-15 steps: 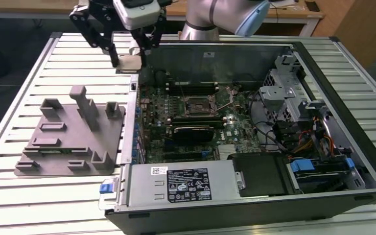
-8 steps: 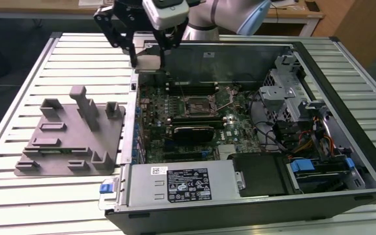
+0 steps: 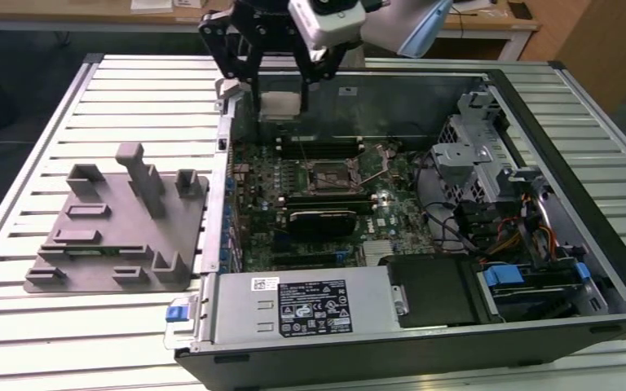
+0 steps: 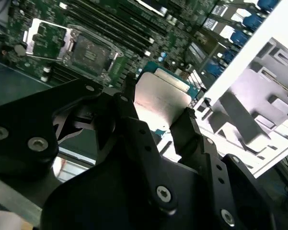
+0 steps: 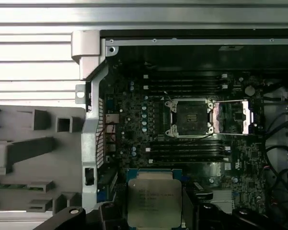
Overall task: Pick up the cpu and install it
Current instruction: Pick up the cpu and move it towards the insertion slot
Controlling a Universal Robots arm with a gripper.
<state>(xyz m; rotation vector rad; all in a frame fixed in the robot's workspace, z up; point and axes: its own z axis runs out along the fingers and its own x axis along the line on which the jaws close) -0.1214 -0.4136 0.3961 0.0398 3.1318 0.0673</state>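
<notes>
Silver-topped flat square cpu [image 5: 153,201] clamped in black metal claw [image 4: 159,101].
Chip sits between both fingers [image 4: 186,130], held in air above open black computer case [image 3: 400,371], apart from the open metal-framed motherboard socket [image 5: 189,117].

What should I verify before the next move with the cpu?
1. Grip: the cpu is clamped between the fingers of the gripper: ok.
2. Load plate of the CPU socket is folded open: ok.
3. Socket is bare, with no chip seated: ok.
4. cpu directly above the socket: not ok; in the first wrist view it hangs well off to one side.
5. cpu corner marks matched to the socket: cannot tell.
</notes>
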